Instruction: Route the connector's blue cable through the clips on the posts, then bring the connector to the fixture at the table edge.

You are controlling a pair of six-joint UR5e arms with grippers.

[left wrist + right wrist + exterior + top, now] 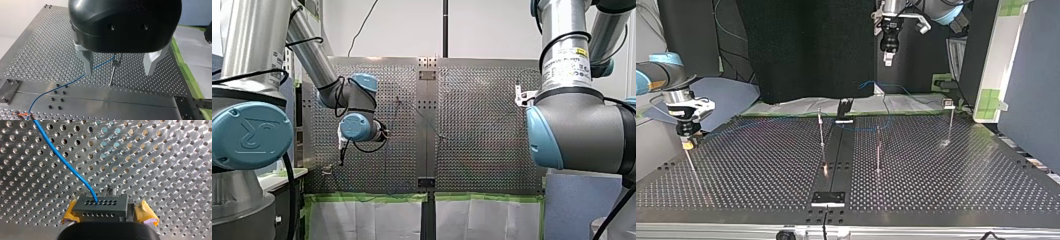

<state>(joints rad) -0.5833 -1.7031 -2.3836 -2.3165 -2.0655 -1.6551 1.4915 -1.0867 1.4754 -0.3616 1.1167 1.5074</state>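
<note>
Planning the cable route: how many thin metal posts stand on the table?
4, in the top view: one thin metal post at far left, one left of the black centre rail, one right of it, one at far right. None seems hidden.

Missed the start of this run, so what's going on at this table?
My right gripper is shut on the black connector, held low over the perforated table, with the blue cable trailing away from it. My left gripper hangs open above a post. The cable reaches the clip at its top, but whether it is seated there is unclear.
</note>
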